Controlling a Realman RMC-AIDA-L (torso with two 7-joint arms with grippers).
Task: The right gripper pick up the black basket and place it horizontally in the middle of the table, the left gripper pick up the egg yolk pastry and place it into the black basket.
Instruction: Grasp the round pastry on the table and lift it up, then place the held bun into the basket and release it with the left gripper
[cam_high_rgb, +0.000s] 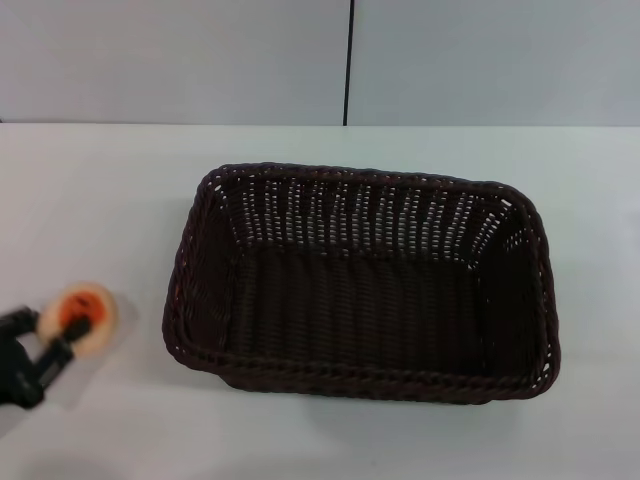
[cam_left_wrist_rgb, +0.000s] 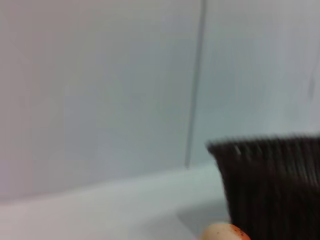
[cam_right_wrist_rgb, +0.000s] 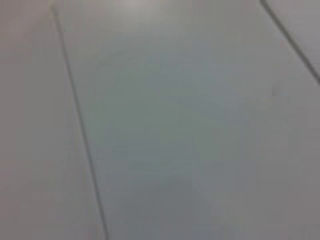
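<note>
The basket (cam_high_rgb: 362, 285) sits flat on the white desk (cam_high_rgb: 100, 190), roughly at the middle and a little toward the right, long side running left to right, open side up and nothing inside it.

At the desk's left edge in the head view, the left end effector (cam_high_rgb: 62, 335) reaches in from the lower left corner. Its black fingers (cam_high_rgb: 70, 338) are clenched on the pastry (cam_high_rgb: 80, 312), one finger crossing the orange-red top, the other barely showing at the pastry's left side. The pastry is well left of the basket, apart from its rim; it is lifted off the desk.

The left wrist view shows a sliver of the pastry (cam_left_wrist_rgb: 225, 233) at the frame edge, with the basket's dark woven wall (cam_left_wrist_rgb: 272, 185) just beyond it.

The right end effector is out of sight; its wrist view shows only pale panels with thin dark seams.
</note>
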